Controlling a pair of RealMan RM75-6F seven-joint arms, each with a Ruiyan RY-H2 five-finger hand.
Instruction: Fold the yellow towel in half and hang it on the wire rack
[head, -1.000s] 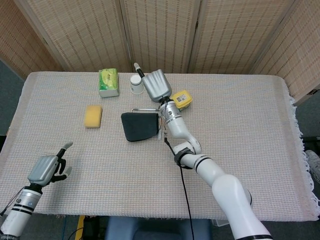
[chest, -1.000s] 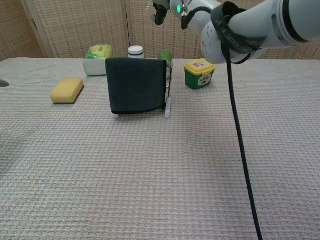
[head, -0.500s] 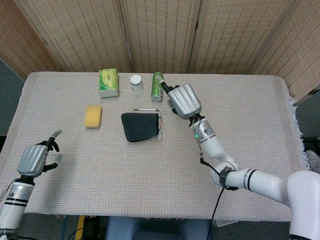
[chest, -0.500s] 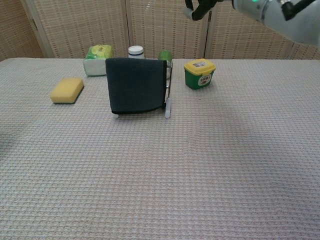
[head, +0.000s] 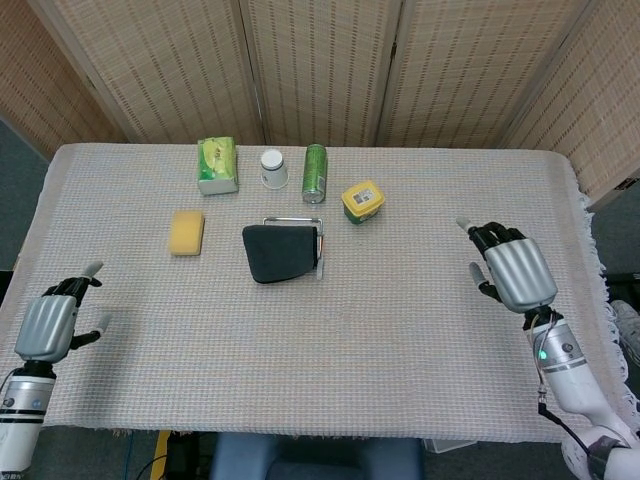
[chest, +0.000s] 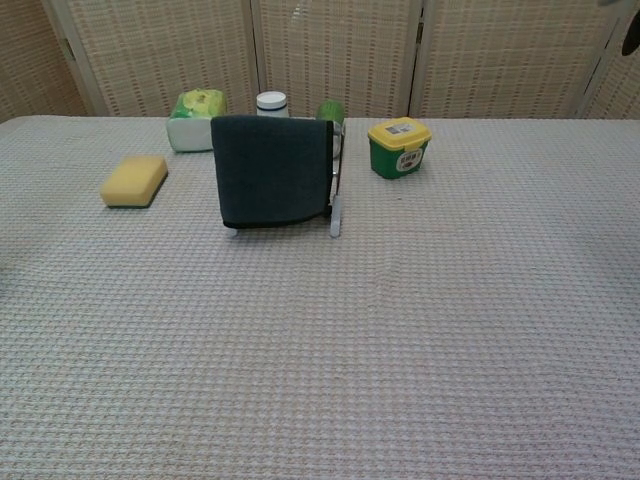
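A dark towel (head: 279, 252) is hanging folded over the wire rack (head: 318, 250) near the middle of the table (head: 420, 330); in the chest view it is draping straight down one side of the frame. No yellow towel is showing anywhere; the only yellow things are a sponge (head: 186, 231) at about nine o'clock from the rack and the lid of a green tub (head: 362, 200) at about two o'clock. A tissue pack (head: 217, 165), a white cup (head: 272, 168) and a green can (head: 315, 173) are standing in a row at about twelve o'clock.

The left hand (head: 47, 325) is hovering at the table's eight o'clock edge and the right hand (head: 512, 272) at about four o'clock, both with fingers spread and holding nothing.

The risk, as I judge it, is that the towel is sitting close to one end of the rack, so any brush from a returning arm could be tipping the light frame or dragging the cloth off.

Compared with a second ago, the right hand has swung away from above the rack, out past the tub to the right side, uncovering the can, and the left hand has drawn out toward the left edge. The towel and rack are staying where they were.
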